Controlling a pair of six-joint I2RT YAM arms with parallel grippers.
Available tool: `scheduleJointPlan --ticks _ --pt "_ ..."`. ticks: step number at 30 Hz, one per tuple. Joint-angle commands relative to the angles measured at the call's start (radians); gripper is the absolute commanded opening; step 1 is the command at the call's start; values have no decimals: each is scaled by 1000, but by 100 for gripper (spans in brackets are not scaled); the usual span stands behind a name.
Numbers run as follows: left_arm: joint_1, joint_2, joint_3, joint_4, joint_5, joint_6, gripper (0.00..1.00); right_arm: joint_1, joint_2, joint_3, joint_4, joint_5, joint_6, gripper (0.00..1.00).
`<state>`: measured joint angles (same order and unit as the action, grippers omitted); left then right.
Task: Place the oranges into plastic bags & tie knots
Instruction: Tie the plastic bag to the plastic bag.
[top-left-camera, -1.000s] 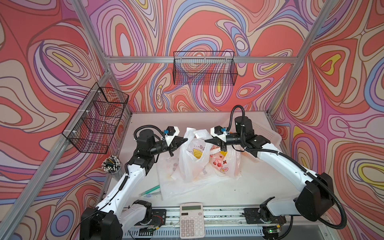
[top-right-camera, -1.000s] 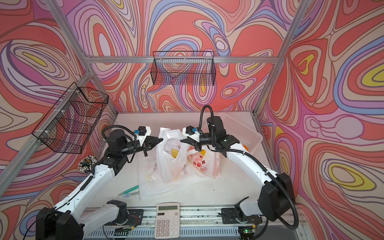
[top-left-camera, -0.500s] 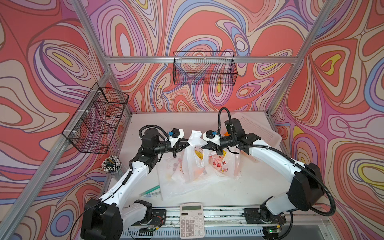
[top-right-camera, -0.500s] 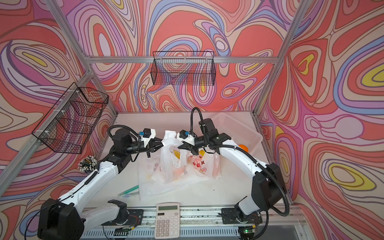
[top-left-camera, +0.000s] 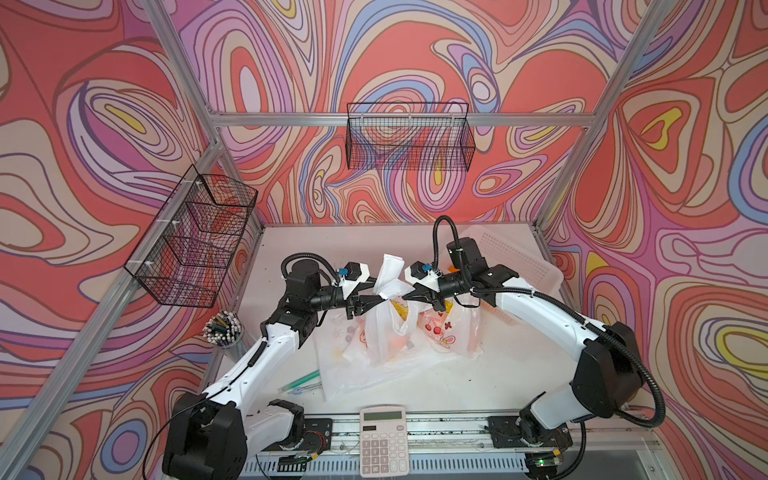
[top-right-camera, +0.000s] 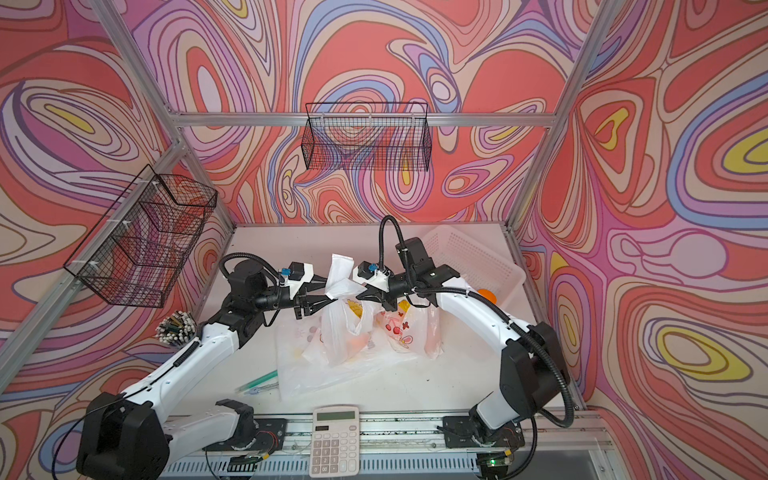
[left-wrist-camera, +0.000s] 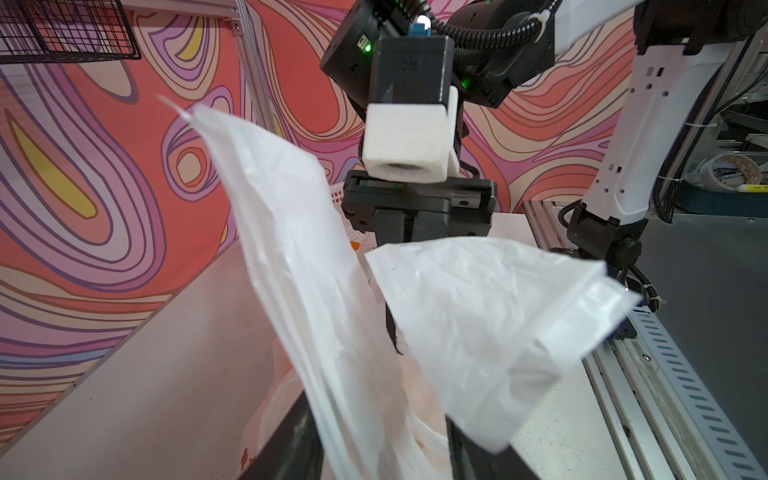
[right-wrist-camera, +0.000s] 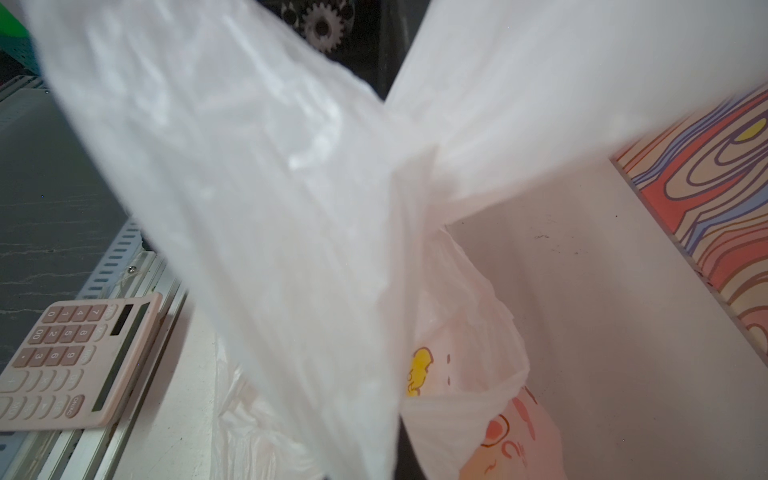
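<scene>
A plastic bag (top-left-camera: 386, 332) holding oranges (top-right-camera: 357, 340) stands mid-table. Its two handles meet in a bunched white knot (top-left-camera: 386, 291), with one floppy end (top-left-camera: 391, 266) sticking up. My left gripper (top-left-camera: 368, 300) is just left of the knot. In the left wrist view it (left-wrist-camera: 380, 453) is open, with a handle strip (left-wrist-camera: 316, 291) running loosely between its fingers (left-wrist-camera: 291, 444). My right gripper (top-left-camera: 409, 296) is just right of the knot, shut on the other handle (right-wrist-camera: 291, 208). A second filled bag (top-left-camera: 451, 328) stands to the right. A flat bag (top-left-camera: 345, 370) lies underneath.
A white perforated basket (top-left-camera: 511, 257) at the back right holds an orange (top-right-camera: 487, 297). A calculator (top-left-camera: 382, 440) lies at the front edge, with a green pen (top-left-camera: 301, 380) and a cup of pens (top-left-camera: 223, 328) to the left. Wire baskets (top-left-camera: 409, 137) hang on the walls.
Both grippers moved down a little and still flank the bag's handles. The left gripper's jaws went from shut to open and let go of its handle. The right stayed shut.
</scene>
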<state>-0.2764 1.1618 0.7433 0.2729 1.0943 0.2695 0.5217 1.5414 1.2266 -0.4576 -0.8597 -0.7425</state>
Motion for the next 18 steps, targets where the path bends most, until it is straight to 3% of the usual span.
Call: scheduleJointPlan --ticks 1,8,18 --pt "-9 -4 -12 -14 38 43 54 4 16 23 -24 -7 -33 0" --pt "-23 -3 -13 -41 59 80 62 4 37 39 -62 11 -48 0" --pt "-45 5 -5 -23 29 69 63 6 43 40 -85 63 -58 0"
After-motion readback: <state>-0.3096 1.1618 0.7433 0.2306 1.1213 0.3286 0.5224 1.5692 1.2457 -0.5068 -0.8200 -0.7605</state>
